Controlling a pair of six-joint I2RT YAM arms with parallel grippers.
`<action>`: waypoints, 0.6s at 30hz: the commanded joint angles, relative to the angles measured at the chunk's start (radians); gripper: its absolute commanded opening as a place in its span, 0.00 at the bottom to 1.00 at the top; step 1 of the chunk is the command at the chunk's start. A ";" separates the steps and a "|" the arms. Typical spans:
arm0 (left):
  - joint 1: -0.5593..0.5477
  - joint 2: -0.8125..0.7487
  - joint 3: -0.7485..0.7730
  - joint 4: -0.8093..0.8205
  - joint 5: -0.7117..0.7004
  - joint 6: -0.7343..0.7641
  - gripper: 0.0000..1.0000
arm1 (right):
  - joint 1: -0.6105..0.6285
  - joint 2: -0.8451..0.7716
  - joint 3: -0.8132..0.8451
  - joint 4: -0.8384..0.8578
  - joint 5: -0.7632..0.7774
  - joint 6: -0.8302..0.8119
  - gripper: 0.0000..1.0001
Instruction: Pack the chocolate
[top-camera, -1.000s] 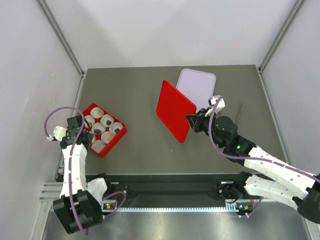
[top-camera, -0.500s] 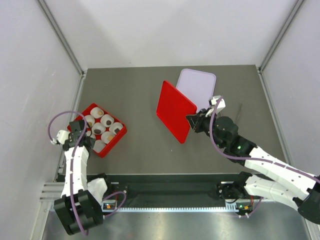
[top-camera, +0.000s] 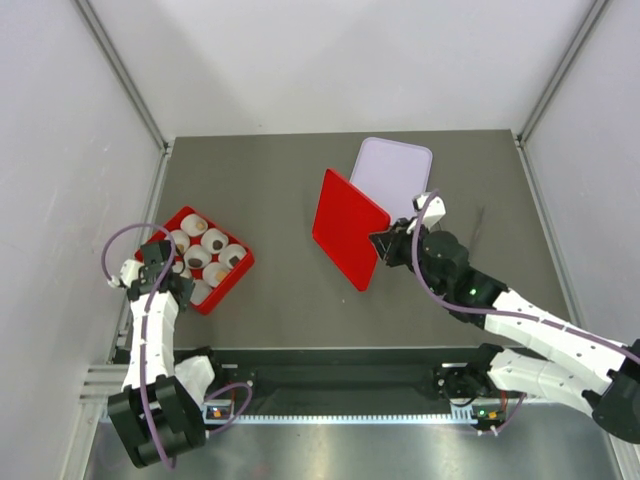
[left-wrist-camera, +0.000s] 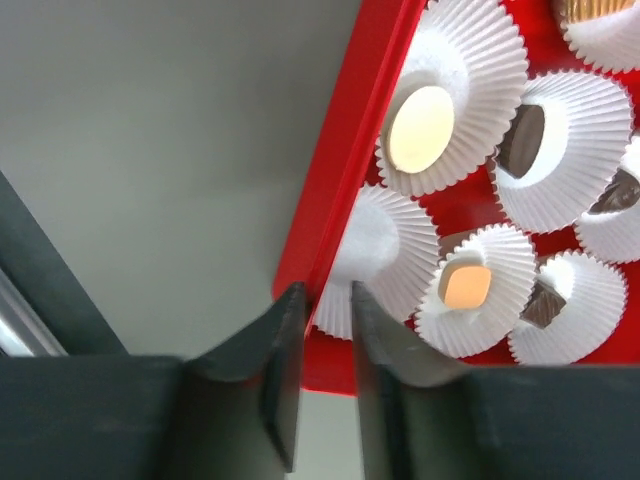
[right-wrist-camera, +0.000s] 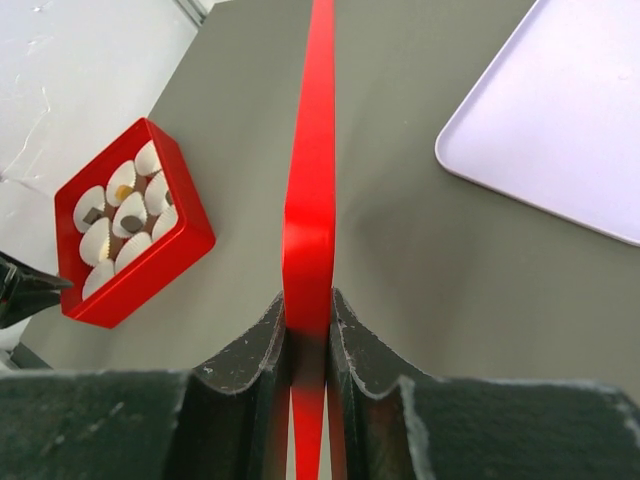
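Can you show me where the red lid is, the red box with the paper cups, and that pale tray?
red lid (top-camera: 348, 228): overhead view, middle of its flat face.
red box (top-camera: 231, 287): overhead view, its near right wall.
pale tray (top-camera: 398, 172): overhead view, its bare middle.

Left tool (top-camera: 175, 285): at near-left wall of red square box (top-camera: 230, 289)
Right tool (top-camera: 380, 243): gripping tilted flat red square lid (top-camera: 345, 225)

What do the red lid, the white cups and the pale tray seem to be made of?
The red lid: thin, stiff, evenly coloured with a soft sheen; likely plastic or coated card. The white cups: finely pleated, matte, thin walls; paper. The pale lilac tray: smooth, uniform, rounded corners; probably plastic, though coated metal is possible.
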 joint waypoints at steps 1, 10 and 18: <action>0.004 -0.012 -0.010 0.055 0.054 0.030 0.27 | 0.022 0.013 0.086 0.055 0.016 0.021 0.00; 0.003 -0.012 -0.024 0.085 0.135 0.078 0.04 | 0.045 0.088 0.131 0.062 0.033 0.027 0.00; -0.002 -0.012 -0.018 0.112 0.247 0.130 0.00 | 0.114 0.257 0.253 0.107 0.048 -0.048 0.00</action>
